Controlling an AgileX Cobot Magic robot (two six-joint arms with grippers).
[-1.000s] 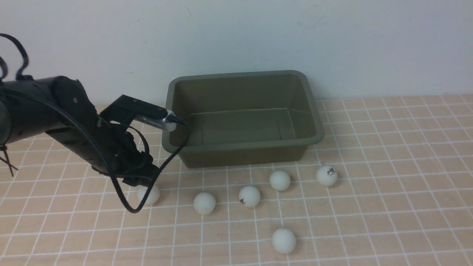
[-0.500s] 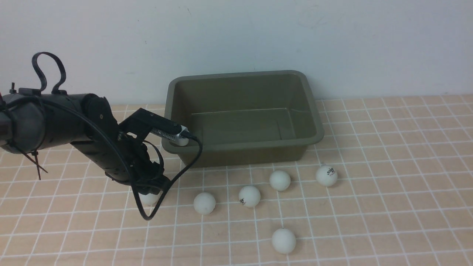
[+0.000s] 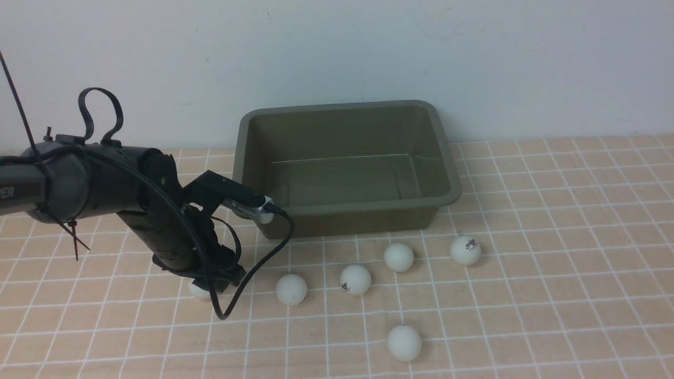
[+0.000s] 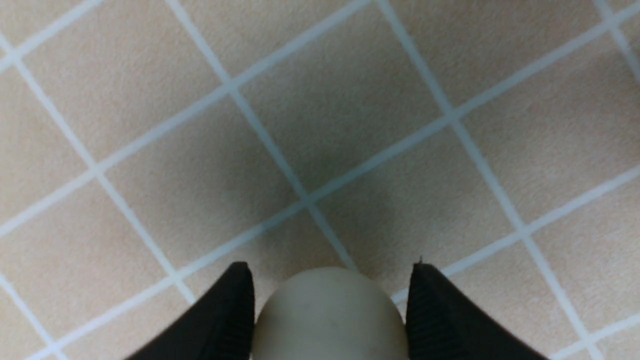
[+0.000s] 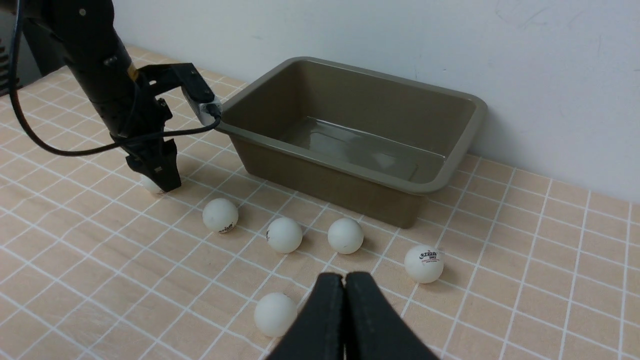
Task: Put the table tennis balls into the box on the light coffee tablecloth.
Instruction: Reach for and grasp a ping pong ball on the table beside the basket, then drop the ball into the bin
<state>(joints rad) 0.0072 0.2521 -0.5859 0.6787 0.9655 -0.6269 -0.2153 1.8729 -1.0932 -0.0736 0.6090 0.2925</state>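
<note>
Cloth (image 3: 553,295), peach with a white grid, covered the worktop. The box (image 3: 347,223) stood empty on it at the back wall. The left arm (image 3: 95,184) reached in low from the left, forearm near level and wrist bent steeply down, so the left jaws pointed at the cloth just left of the box's near corner. Those jaws stood apart astride one ball (image 4: 327,315) resting on the cloth, with a fingertip (image 4: 230,310) tight beside it on either side. Whether they pressed it could not be told. From the front that ball was mostly hidden behind them, and the wrist view cut off its lower part. The right jaws were shut together, only their black tips (image 5: 330,300) showing. Five more balls (image 3: 291,289) (image 3: 355,279) (image 3: 398,257) (image 3: 465,250) (image 3: 404,342) lay loose on the cloth before the box.
</note>
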